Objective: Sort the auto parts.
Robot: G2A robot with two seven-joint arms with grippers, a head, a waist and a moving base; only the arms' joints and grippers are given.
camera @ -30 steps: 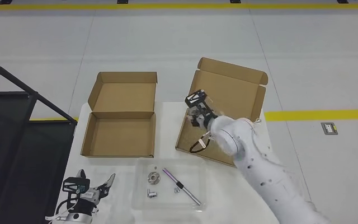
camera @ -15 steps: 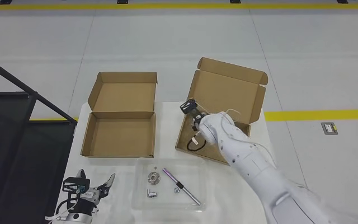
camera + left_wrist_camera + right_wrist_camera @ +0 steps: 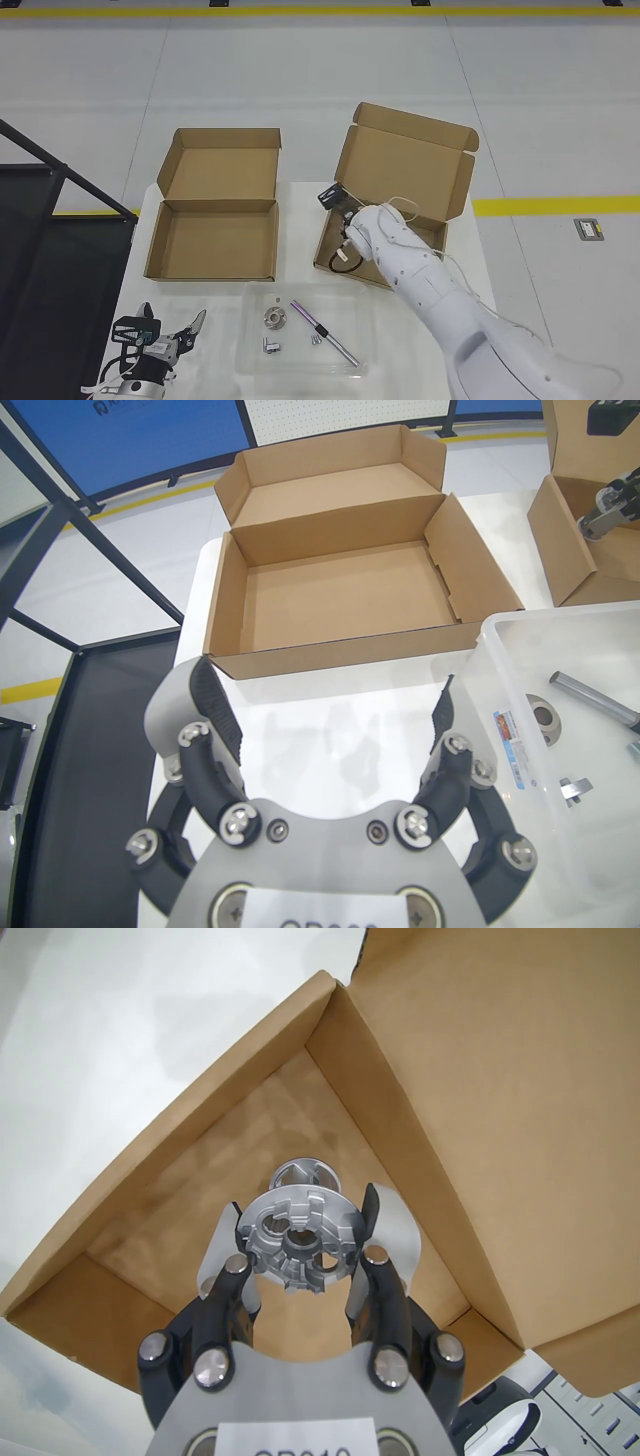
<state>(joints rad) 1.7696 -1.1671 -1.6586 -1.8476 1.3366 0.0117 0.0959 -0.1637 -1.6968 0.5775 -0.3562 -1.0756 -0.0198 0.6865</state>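
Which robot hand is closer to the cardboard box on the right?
Right. The right gripper is inside that box, holding a round metal part. The left gripper hovers across the table, beside the clear tray.

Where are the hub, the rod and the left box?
hub point(image 3: 325, 1228), right wrist view, flange face.
rod point(image 3: 324, 333), top view, mid-shaft.
left box point(image 3: 215, 242), top view, bare floor.

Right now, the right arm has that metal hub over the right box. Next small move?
Probably lower slightly and open: the right end effector grips the metal hub by its flange, over bare floor of the right box.
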